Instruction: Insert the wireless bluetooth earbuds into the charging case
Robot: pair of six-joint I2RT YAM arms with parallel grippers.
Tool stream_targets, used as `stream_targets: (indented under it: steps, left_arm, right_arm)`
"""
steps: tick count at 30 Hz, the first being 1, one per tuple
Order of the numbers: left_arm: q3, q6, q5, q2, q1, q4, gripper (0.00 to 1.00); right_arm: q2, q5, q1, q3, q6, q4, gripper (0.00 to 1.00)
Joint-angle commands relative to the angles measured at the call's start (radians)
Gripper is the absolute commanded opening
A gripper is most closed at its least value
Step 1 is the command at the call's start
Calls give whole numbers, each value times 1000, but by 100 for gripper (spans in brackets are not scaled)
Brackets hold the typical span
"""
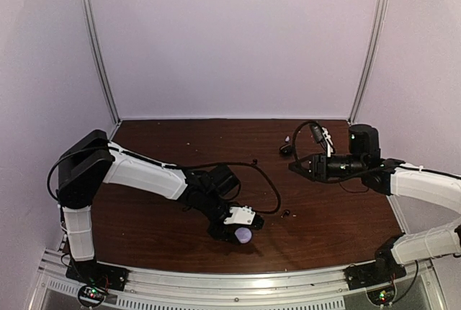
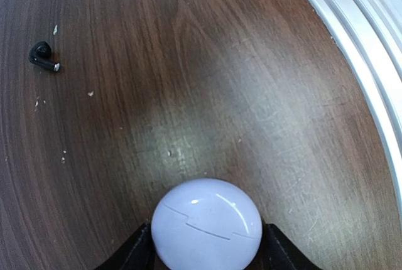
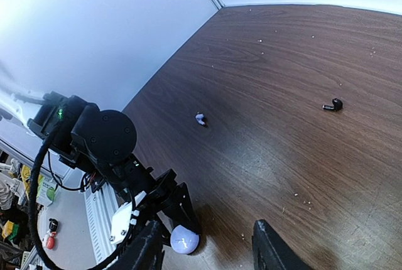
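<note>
Left pincer (image 2: 208,245) straddling lilac case (image 2: 206,223) on surface (image 2: 220,94), grip unclear. Right pincer (image 3: 207,248) hovering, jaws apart, empty. Black earbud (image 2: 43,56) lying well apart from case.

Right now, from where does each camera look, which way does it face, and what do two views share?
Top external: above and behind the arm bases, looking down on the table; both arms show, with left pincer and right pincer.
Left wrist: low over the table, facing the near rail; its pincer fingers flank the lilac case.
Right wrist: raised, facing across towards the left arm; its own spread fingers show below.
Shared: the lilac case appears in all three views.
</note>
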Motion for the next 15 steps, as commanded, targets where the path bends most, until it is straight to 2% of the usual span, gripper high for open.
stream_targets:
  steps: [1,3,10,15]
  left_arm:
    - [28,-2,27,11,-1,21,60]
    - [25,-8,28,8,-1,30,59]
    - [-20,-80,86,-65,23,122,43]
    - [-54,-143,162,-154,55,166,40]
  right_arm:
    - [-27,15,-9,-6,-18,-1,50]
    - [-31,12,-10,-8,-20,1,50]
    - [-63,24,-10,-15,-35,5,50]
    - [-102,28,-11,-23,-63,22,50]
